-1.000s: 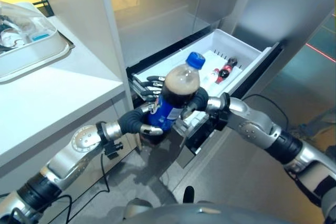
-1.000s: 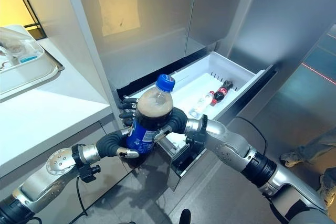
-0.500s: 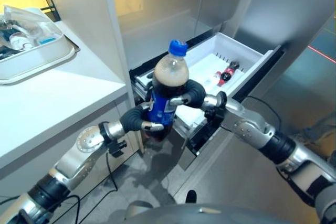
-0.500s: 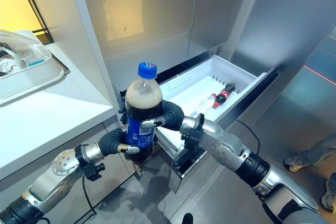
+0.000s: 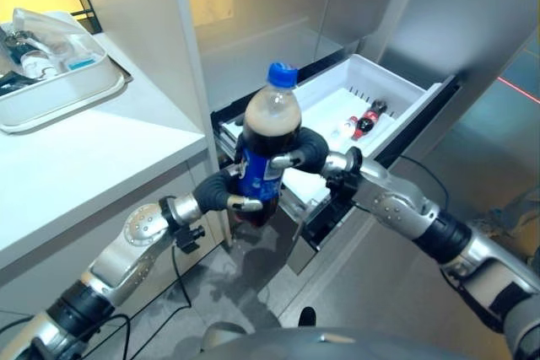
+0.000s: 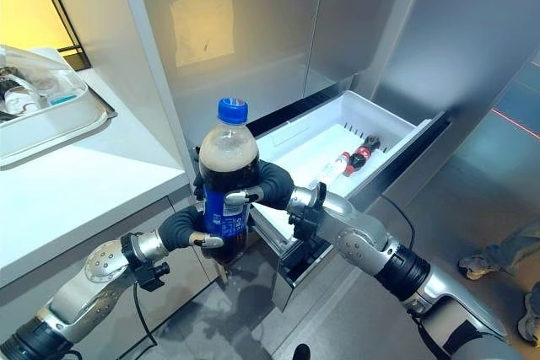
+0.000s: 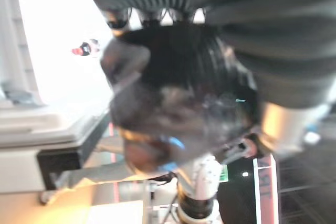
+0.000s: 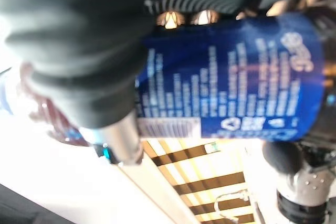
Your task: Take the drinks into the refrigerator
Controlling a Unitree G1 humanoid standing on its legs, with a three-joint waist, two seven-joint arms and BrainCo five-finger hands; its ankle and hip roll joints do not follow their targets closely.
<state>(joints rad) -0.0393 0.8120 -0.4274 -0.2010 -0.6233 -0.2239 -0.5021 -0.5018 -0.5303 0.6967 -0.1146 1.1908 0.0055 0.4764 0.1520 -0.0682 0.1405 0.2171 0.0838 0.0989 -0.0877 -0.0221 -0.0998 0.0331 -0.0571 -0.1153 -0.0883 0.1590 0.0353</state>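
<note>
A large cola bottle (image 5: 268, 137) with a blue cap and blue label stands upright in the air, in front of the open white refrigerator drawer (image 5: 403, 88). My left hand (image 5: 221, 196) is curled round its lower part from the left. My right hand (image 5: 309, 149) grips its middle from the right, thumb across the label. The blue label (image 8: 236, 82) sits close against the right palm, and the bottle's dark base (image 7: 178, 87) shows past the left fingers. In the drawer lie a small red-labelled cola bottle (image 5: 368, 114) and a clear bottle (image 5: 344, 126).
A white counter (image 5: 84, 153) lies at the left with a white tray (image 5: 59, 90) of items on it. Grey refrigerator doors (image 6: 253, 31) rise behind the drawer. A person's leg and shoe (image 6: 506, 250) show on the floor at the right.
The bottle has gone from leaning towards the drawer to upright and has risen a little, with my left hand staying on it and my open right hand closing round it. The last half second shows both hands moving slowly.
</note>
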